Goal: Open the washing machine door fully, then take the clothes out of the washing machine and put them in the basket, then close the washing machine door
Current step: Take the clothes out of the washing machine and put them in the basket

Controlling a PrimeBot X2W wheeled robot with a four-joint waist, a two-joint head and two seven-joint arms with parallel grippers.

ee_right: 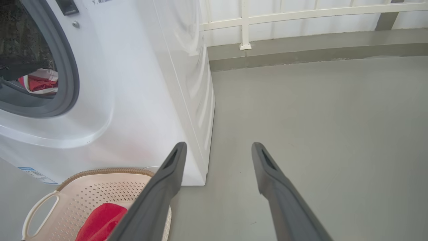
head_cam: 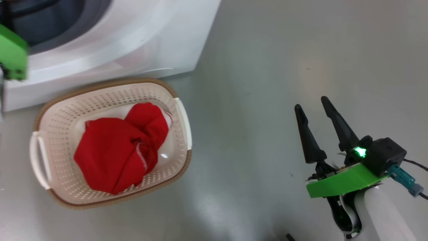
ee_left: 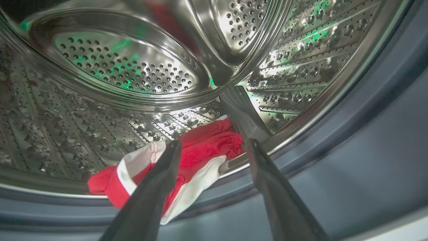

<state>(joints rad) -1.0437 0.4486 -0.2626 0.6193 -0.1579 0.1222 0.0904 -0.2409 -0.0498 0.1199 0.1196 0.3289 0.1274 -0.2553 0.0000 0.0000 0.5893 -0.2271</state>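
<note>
STATUS | left pincer [ee_left: 214,142] spread, nothing pinched, at drum lip by red-and-white garment [ee_left: 200,147] | right pincer [head_cam: 311,103] spread, idle above floor [head_cam: 267,100] | basket [head_cam: 110,83] holds red garment [head_cam: 117,150] (unloading judged part done) | remaining: drum garment, door closing | smooth grey floor, white washing machine [ee_right: 140,100], pale railing [ee_right: 244,23] behind

We are holding our left end effector [ee_left: 214,142] wide open, and our right end effector [head_cam: 311,102] is gaping likewise.

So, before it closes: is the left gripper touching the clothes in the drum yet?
Cannot tell. In the left wrist view one finger of the open left gripper overlaps the clothes at the lip of the drum, but the depth between them is unclear.
</note>
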